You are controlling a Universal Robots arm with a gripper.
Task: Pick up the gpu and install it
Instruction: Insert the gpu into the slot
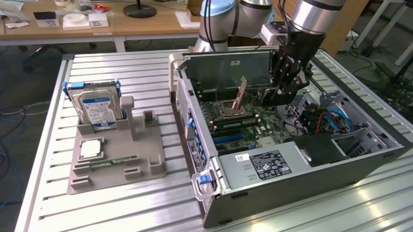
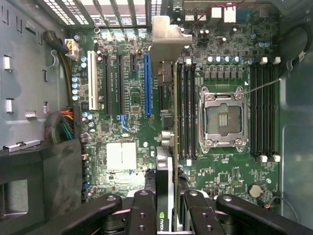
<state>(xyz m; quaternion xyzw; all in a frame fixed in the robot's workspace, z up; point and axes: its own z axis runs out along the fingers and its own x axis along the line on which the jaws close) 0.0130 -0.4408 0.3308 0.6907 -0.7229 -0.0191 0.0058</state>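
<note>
Pincer (image 2: pixel 168 203) pinches the gpu (image 2: pixel 167 122) edge-on above the motherboard (image 2: pixel 128 98) inside the computer case (image 1: pixel 303 169).

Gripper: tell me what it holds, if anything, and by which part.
The gripper holds the gpu, edge-on, pinched across its flat faces near the end opposite its silvery bracket.

Showing a small green swirl logo (image 2: pixel 162 219) on the edge of the gpu (image 2: pixel 165 171), lettering on the hard drive label (image 1: pixel 96 107) and power supply sticker (image 1: pixel 266 164) being illegible.
</note>
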